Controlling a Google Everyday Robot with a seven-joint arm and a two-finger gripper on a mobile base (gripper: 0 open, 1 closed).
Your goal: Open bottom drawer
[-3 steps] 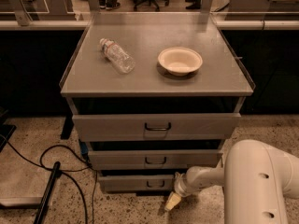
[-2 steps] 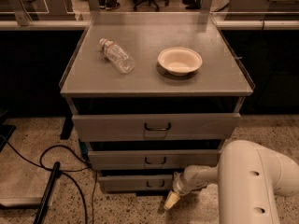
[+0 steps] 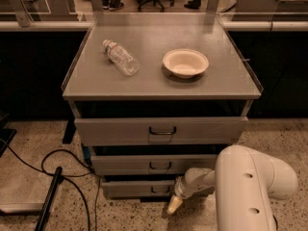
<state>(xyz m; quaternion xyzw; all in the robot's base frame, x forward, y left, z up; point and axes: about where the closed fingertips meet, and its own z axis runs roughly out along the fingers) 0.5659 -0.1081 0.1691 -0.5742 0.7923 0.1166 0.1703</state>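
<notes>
A grey metal cabinet has three drawers. The bottom drawer [image 3: 132, 188] is the lowest and narrowest front, with a small dark loop handle [image 3: 160, 189]. It stands about flush with the cabinet face. My gripper [image 3: 173, 205] hangs on the white arm [image 3: 250, 186] just right of and below that handle, tips pointing down at the floor. It does not touch the handle.
The middle drawer [image 3: 159, 164] and top drawer [image 3: 161, 130] lie above. On the cabinet top [image 3: 216, 83] lie a clear plastic bottle [image 3: 120, 57] and a cream bowl [image 3: 186, 62]. Black cables [image 3: 57, 162] and a dark pole [image 3: 48, 198] lie on the speckled floor at left.
The gripper has shifted slightly left and down. The drawers have not moved.
</notes>
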